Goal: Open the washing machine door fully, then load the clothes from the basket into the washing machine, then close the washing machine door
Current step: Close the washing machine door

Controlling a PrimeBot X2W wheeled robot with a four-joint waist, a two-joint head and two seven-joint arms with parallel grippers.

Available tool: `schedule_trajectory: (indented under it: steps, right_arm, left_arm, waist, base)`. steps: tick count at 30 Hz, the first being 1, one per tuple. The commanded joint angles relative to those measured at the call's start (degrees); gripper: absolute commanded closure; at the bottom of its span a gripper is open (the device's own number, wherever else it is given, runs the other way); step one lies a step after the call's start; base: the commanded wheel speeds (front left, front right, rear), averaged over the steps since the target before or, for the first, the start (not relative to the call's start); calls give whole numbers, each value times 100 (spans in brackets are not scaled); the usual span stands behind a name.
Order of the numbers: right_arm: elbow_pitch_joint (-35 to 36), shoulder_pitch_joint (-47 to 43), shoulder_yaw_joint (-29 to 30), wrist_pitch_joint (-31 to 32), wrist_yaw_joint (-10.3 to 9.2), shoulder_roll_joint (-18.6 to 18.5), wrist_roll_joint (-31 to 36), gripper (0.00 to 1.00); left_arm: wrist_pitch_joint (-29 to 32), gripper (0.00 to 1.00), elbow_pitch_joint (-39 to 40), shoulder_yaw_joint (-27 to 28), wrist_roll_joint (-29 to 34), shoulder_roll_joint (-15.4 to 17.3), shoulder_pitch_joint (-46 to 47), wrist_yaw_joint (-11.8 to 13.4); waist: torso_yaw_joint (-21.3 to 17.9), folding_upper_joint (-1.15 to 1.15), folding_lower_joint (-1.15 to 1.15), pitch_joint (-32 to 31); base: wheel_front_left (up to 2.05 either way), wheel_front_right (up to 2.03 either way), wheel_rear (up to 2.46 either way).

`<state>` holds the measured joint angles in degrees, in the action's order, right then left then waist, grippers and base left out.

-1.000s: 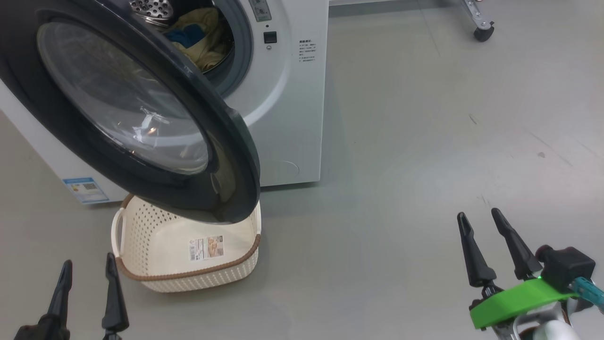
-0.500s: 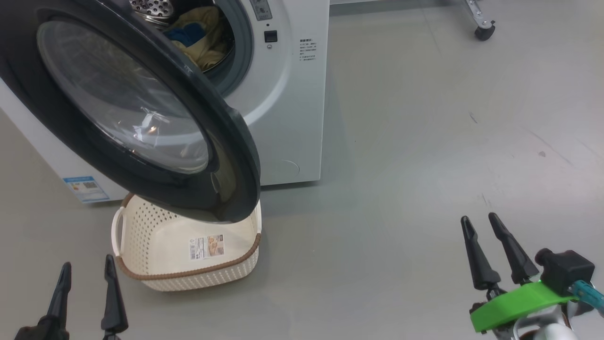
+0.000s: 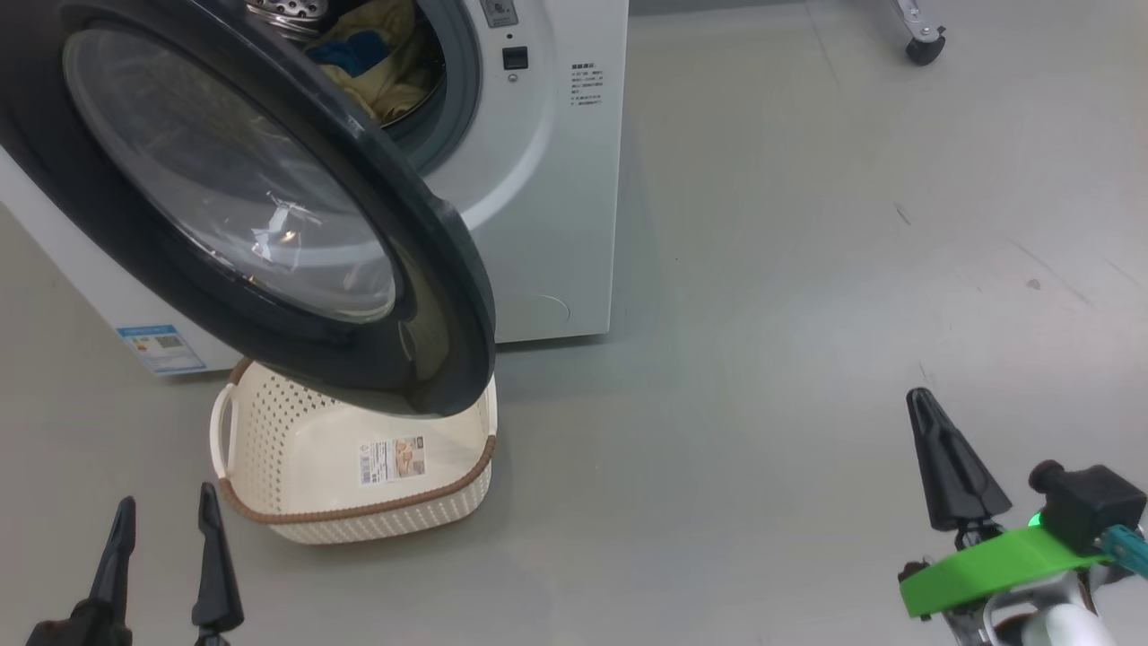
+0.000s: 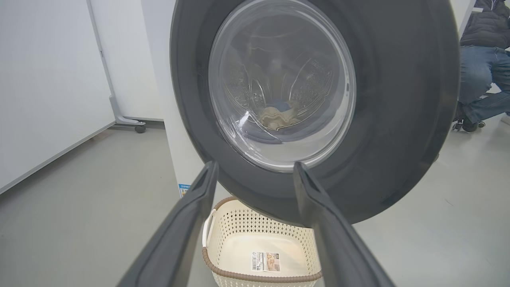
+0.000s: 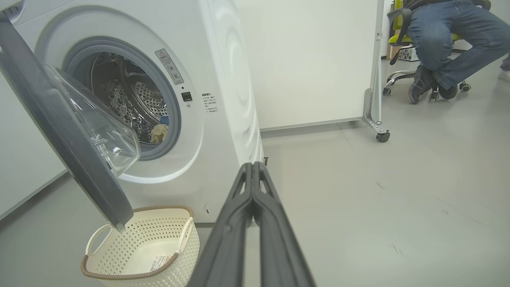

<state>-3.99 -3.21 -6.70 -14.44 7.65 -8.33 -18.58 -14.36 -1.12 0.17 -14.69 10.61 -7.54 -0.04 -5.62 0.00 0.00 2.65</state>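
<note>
While the door (image 3: 233, 197) of the washer (image 3: 556, 224) is swung out on its hinge and hanging over the back of the basket (image 3: 260, 431), both my arms sit low and apart from everything. My left jaws are spread wide, fingers (image 3: 213, 556) pointing up from the lower left of the head view, near the basket's front corner but not touching it. Through the left wrist camera I'm looking between them straight at the door's glass bowl, with the basket below. My right jaws are pressed together, fingers (image 3: 951, 467) making one dark spike over the floor (image 3: 762, 314), well off to the right of the washer and touching nothing. Clothes (image 3: 377, 67) are inside the drum (image 5: 131, 103): a pale yellow heap with a blue piece on it, visible past the door's top edge. Basket sits on the floor right in front of the washer, label sticker (image 3: 393, 458) showing on its bottom. Blue sticker (image 3: 160, 348) on the washer's base, just left of the basket. Somebody in jeans (image 5: 446, 36) sits on an office chair (image 5: 398, 73) in the background.
</note>
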Motion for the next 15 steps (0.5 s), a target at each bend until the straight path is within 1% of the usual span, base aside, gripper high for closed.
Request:
schedule_trajectory:
  steps: [1, 6, 11, 15]
  right_arm:
    - [388, 263, -29, -56, -16, -45, 68, 100]
    - [1080, 563, -114, -56, -16, -132, 161, 100]
    - [1910, 1072, -456, -56, -16, -259, 212, 100]
    - [2438, 1560, -869, -56, -16, -373, 229, 100]
  left_arm:
    - [-63, 0, 153, 268, 49, 35, 217, -32]
    - [-63, 0, 149, 292, 77, -14, 271, -77]
    - [-63, 0, 118, 304, 115, -82, 328, -129]
    - [-63, 0, 100, 317, 147, -134, 366, -171]
  waist:
    - [12, 0, 0, 26]
    - [42, 0, 0, 83]
    - [94, 0, 0, 114]
    - [158, 0, 0, 123]
  base:
    - [0, 0, 0]
    - [0, 0, 0]
    - [0, 0, 0]
    - [0, 0, 0]
